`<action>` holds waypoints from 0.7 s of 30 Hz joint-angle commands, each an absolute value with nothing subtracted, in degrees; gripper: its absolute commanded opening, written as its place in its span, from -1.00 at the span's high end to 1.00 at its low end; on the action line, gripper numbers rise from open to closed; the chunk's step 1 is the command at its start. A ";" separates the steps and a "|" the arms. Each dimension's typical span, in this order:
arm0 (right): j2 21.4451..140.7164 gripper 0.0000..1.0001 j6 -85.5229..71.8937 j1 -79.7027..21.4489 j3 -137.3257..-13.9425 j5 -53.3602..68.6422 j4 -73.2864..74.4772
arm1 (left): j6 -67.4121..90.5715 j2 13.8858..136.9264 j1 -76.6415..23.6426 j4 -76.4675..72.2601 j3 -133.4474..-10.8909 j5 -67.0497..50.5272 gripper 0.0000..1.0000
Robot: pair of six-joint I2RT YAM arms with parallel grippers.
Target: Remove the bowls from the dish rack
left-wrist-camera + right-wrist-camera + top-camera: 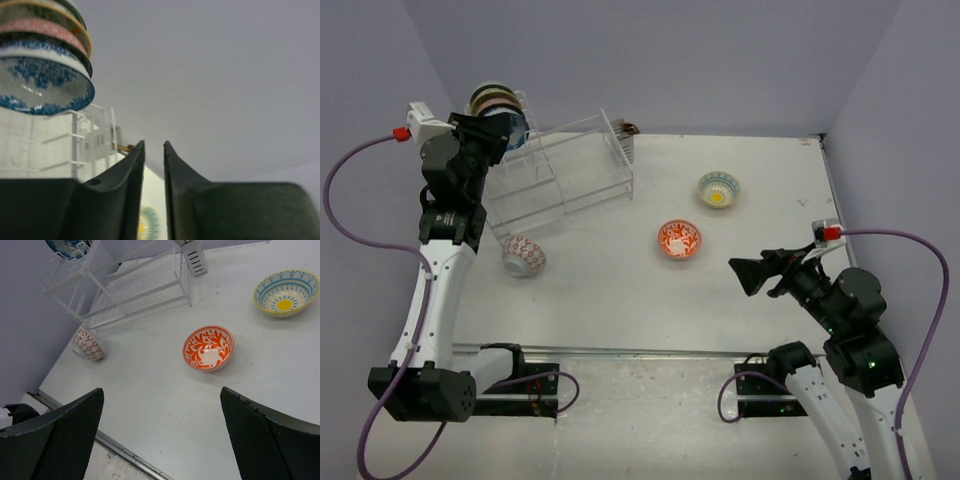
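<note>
The clear dish rack (565, 170) stands at the table's far left, also seen in the right wrist view (135, 285). A stack of bowls (498, 100) sits on its tall tier, a blue floral bowl (42, 75) lowest. My left gripper (503, 132) is raised beside that stack; its jaws (154, 144) are almost shut with a thin slit and nothing between. Three bowls lie on the table: a red-patterned one (523, 255), an orange-red one (679, 239) and a yellow-and-teal one (718, 188). My right gripper (740, 272) hangs open and empty above the table (162, 390), near the orange-red bowl (208, 347).
Purple walls close in the table on the left, back and right. A metal rail (620, 352) runs along the near edge between the arm bases. A small brownish thing (632, 128) lies behind the rack's right end.
</note>
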State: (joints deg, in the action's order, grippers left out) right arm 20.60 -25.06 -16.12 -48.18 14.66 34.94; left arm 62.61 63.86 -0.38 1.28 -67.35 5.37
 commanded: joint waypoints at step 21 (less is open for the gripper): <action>25.40 -0.98 -29.53 -16.26 -43.16 26.19 26.90 | 33.57 35.07 -1.49 36.20 -56.60 19.13 -1.00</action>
State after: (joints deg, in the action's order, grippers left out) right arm 25.45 -28.25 -16.12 -43.68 23.64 30.11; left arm 35.46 36.05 -1.32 31.70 -58.70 8.67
